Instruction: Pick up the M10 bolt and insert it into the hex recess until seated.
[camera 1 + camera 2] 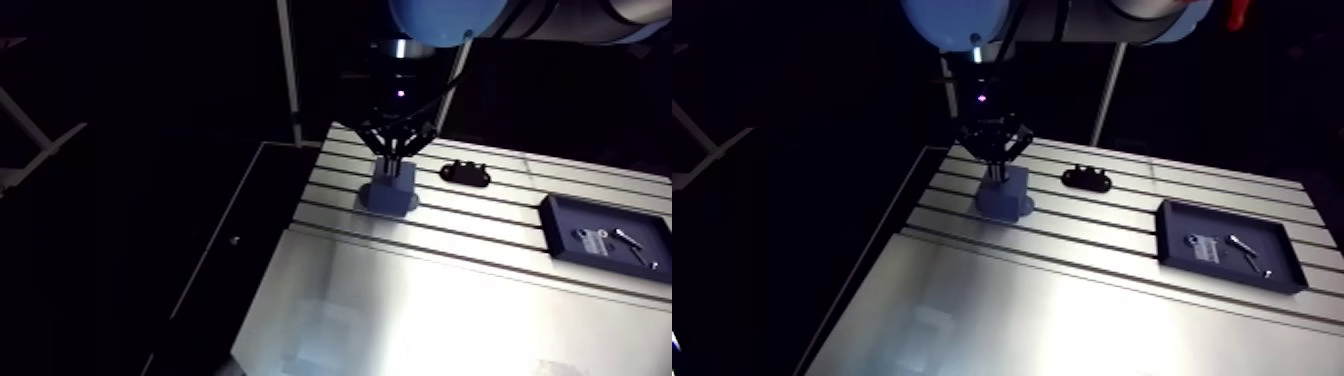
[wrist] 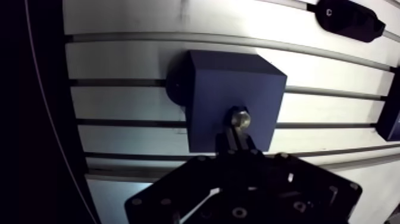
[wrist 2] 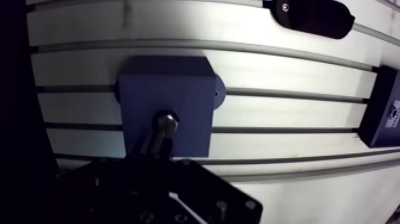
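Gripper [image 2: 238,139] pinches bolt [image 2: 240,119], seen only in wrist view, at block [image 2: 220,77].

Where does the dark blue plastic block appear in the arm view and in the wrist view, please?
Arm view: the dark blue plastic block stands on the slotted table, directly under the gripper.
Wrist view: it lies just ahead of the gripper, with the metal bolt at its top face.
Shared landmark: the small black oblong part beside the block.
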You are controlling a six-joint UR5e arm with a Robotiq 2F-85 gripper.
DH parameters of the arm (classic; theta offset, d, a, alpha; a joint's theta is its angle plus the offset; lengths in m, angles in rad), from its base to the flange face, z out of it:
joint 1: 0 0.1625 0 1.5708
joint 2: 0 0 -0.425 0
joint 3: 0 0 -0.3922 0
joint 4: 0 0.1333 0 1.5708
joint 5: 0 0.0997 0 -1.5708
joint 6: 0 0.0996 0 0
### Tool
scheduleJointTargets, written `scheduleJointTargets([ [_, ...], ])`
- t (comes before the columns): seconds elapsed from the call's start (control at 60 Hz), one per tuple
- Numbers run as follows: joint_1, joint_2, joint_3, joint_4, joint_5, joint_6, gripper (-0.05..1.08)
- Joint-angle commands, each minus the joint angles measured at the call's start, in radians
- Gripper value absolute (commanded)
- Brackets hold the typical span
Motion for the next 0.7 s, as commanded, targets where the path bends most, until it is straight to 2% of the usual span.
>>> scheduleJointTargets([
  [0.017, 0.000, 0.004, 0.000, 0.000, 0.000, 0.000, 1.08],
  [0.7, 0.000, 0.009, 0.000, 0.000, 0.000, -0.002, 1.08],
])
